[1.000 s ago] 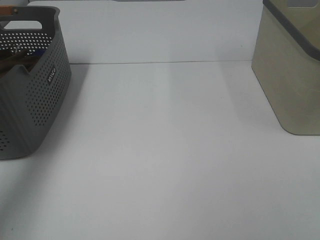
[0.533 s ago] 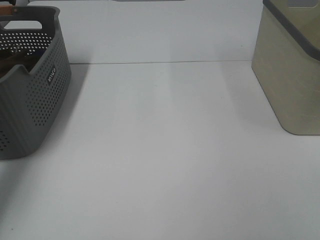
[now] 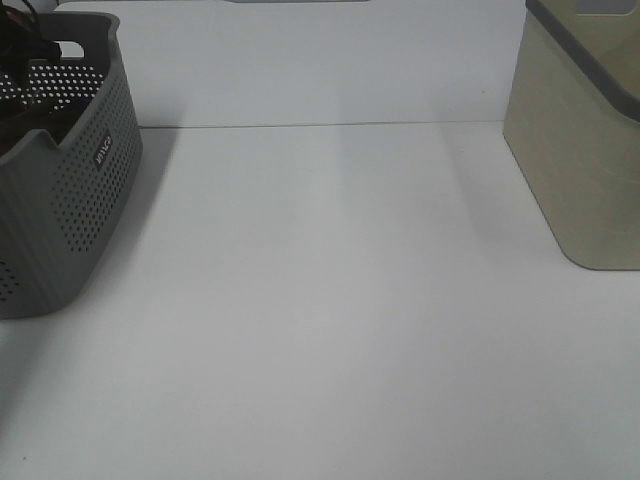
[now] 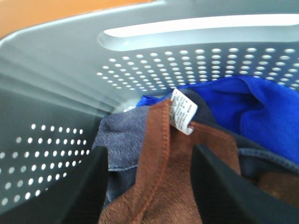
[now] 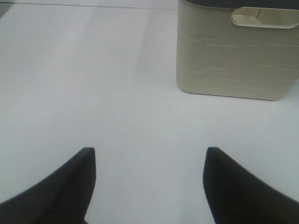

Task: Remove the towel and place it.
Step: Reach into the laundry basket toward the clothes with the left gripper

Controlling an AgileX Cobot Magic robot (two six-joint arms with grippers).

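Claw (image 4: 149, 148) agape over towel (image 4: 161, 186)

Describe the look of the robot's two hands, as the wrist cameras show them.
Left hand: two matte black fingers, broad at the base and narrowing to blunt tips. Right hand: the same black pair, with fine ribbing on the inner faces. No markings or cables show in these views, and the arms themselves are out of frame.
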